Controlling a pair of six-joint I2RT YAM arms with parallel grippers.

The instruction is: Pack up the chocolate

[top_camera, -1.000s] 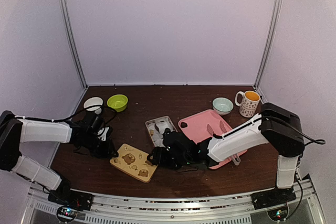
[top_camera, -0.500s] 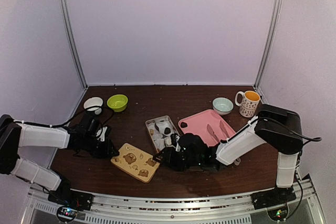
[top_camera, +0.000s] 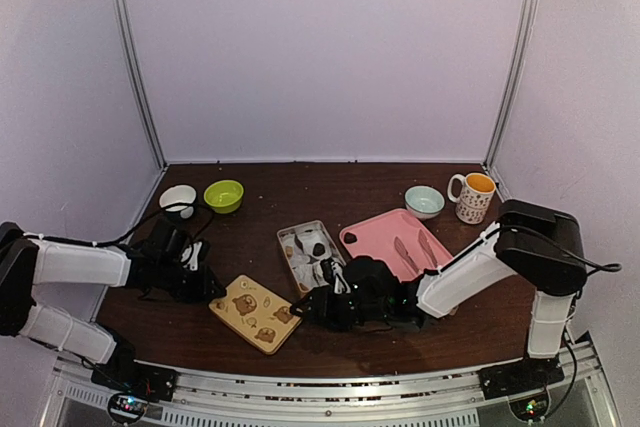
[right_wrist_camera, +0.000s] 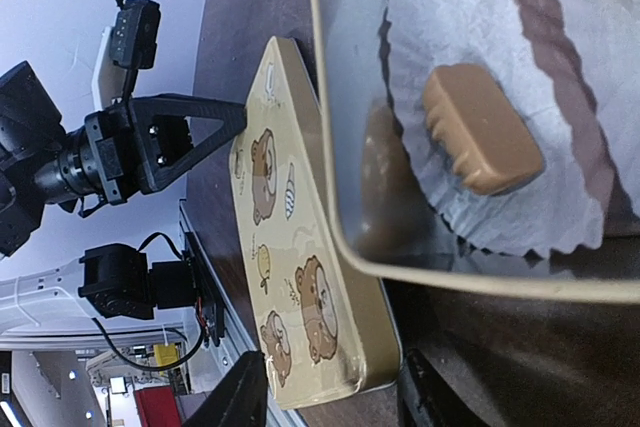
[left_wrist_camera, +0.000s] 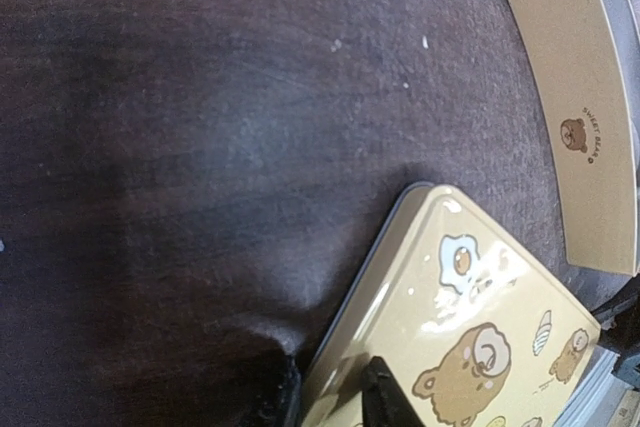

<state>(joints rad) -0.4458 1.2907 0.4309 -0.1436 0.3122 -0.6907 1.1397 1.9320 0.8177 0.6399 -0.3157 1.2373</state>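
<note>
**Jaws, right:** parted, low to the table (top_camera: 330,182). A corner of the lid (right_wrist_camera: 295,247) shows in the gap between the fingers (right_wrist_camera: 243,399). Whether they bear on it cannot be told.

**Jaws, left:** narrowly parted, with the fingertips (left_wrist_camera: 385,402) astride the lid's opposite edge. Whether they pinch it or merely flank it cannot be told.

**Chocolate** (right_wrist_camera: 480,142): one light-brown oblong piece in a white paper cup (right_wrist_camera: 470,37), lying inside the tin (top_camera: 282,244). No other pieces can be made out with certainty.

**Tin:** open and tan, at mid-table, somewhat toward the near edge. Its long axis runs roughly from near edge to far edge.

**Lid:** printed with bears and lying face up, just beside the tin's near end on the left, close to the near edge. Its long axis runs aslant from far left to near right, at a modest angle to the tin's.

**Governing relation:** the chocolate lies just beyond the right jaws, toward the far edge. The right arm (top_camera: 470,272) is much the nearer. The left arm (top_camera: 85,259) is well apart from the chocolate, with the whole lid between.

**Assessment:** with chocolate already in the tin, the coming move probably concerns the lid. It would need only about a third of a quarter turn to match the tin's long axis, plus a short shift toward the far right corner.

**Also present:** a pink tray (top_camera: 385,222) to the right of the tin.
</note>
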